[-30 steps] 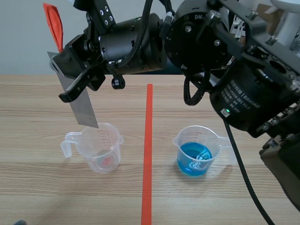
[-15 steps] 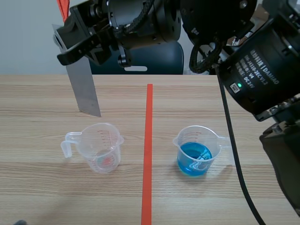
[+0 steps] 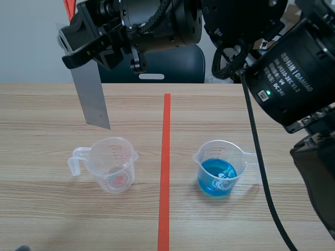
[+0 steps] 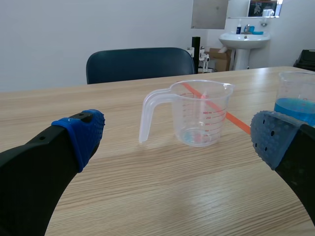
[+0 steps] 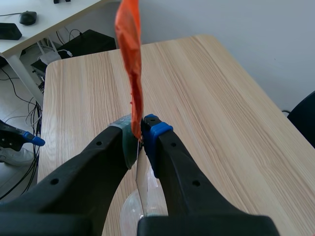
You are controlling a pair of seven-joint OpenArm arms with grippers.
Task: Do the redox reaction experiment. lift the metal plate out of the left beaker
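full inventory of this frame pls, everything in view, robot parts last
metal plate: 1, grey, hanging clear above the left beaker, clamped at its top.
orange-red tab: 1, on the plate's top end, above the fingers.
left beaker: 1, clear with red scale, on the table left of the tape line.
right beaker: 1, clear, holds blue liquid, right of the line.
tape line: 1, orange-red, down the table's middle.
table: 1, light wood.
chair: 1, dark blue, behind the table.
sink: 1, white, far background.
right gripper: shut on the metal plate.
left gripper: open, low, facing the left beaker.
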